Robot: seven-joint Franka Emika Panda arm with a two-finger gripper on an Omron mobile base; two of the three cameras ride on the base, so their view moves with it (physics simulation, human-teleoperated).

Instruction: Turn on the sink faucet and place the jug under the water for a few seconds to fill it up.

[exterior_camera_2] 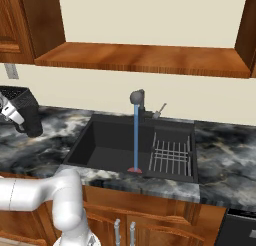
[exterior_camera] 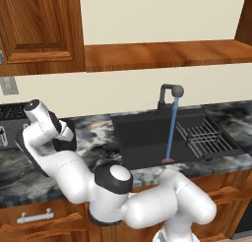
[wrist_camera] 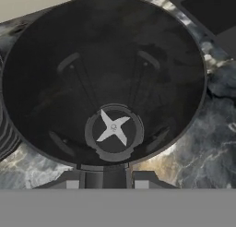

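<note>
The jug (wrist_camera: 110, 83) is a black cylinder, and the hand view looks down into its open mouth to a small silver blade at the bottom. My gripper (wrist_camera: 108, 179) is shut on the jug's handle, one finger on each side of it. The jug (exterior_camera: 69, 130) stands on the marble counter left of the sink (exterior_camera: 138, 137), mostly hidden behind my hand. It also appears as the jug (exterior_camera_2: 32, 124) at the far left. The sink faucet (exterior_camera: 170, 91) is running: the water (exterior_camera: 171, 130) drops as a thin blue stream into the basin.
A black toaster (exterior_camera: 11, 113) stands against the wall just left of the jug. A wire rack (exterior_camera: 204, 137) fills the right side of the sink. A wooden shelf (exterior_camera: 162, 54) and cabinets hang above the counter.
</note>
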